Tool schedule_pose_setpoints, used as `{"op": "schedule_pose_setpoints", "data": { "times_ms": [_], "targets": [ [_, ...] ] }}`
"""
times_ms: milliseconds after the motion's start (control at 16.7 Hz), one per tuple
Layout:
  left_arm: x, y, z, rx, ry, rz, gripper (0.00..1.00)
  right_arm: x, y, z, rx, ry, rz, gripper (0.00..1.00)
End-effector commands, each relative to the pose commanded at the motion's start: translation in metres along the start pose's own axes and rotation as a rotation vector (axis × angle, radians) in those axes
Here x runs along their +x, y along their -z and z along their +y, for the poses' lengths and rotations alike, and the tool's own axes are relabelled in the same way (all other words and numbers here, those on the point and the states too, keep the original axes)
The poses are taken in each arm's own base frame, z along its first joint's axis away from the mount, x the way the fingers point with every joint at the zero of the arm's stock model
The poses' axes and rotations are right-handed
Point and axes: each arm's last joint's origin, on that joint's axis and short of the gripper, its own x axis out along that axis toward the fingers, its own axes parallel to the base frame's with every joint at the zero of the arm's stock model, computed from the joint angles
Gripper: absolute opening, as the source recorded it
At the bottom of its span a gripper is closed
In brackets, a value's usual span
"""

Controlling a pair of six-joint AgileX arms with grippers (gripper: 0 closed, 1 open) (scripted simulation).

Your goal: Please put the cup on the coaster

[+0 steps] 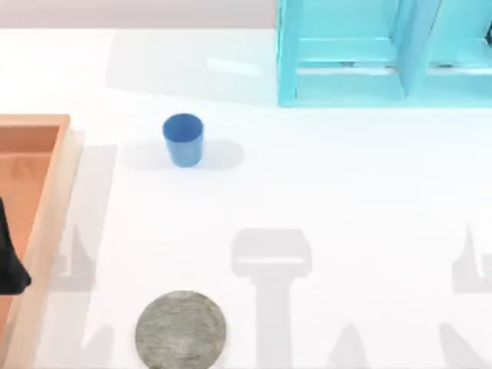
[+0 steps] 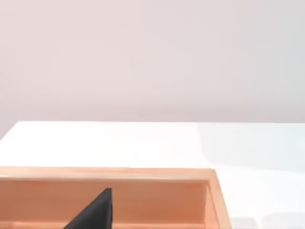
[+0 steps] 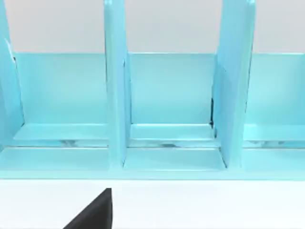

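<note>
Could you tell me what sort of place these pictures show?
Probably a rendered tabletop test scene: a plain white table holding a blue cup, a grey coaster, a wooden tray and a turquoise rack.

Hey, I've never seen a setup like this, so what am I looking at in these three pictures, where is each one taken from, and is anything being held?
This is a simulated two-armed robot at a white table. One picture looks down at a slant from above; the other two come from cameras on each arm's wrist. From above you see a blue cup standing upright, and nearer the front edge a grey coaster, well apart from it. A wooden tray sits at the left and a light blue rack at the back right. The dark shape in each wrist picture is part of that arm's gripper. The cup stands free on the table, so nothing is holding it.
</note>
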Motion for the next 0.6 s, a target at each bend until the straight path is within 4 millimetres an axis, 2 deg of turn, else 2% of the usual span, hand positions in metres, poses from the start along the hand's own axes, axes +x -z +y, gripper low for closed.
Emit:
{"op": "schedule_pose_setpoints", "data": {
  "times_ms": [180, 300, 600],
  "targets": [
    [0.0, 0.0, 0.0, 0.0, 0.0, 0.0, 1.0, 0.0, -0.002, 0.0, 0.007, -0.005, 0.001, 1.0],
    [0.0, 0.0, 0.0, 0.0, 0.0, 0.0, 1.0, -0.001, -0.012, 0.002, 0.046, -0.033, 0.012, 1.0],
    [0.0, 0.0, 0.0, 0.0, 0.0, 0.0, 1.0, 0.007, -0.067, 0.013, 0.285, -0.154, 0.154, 1.0]
  ]
}}
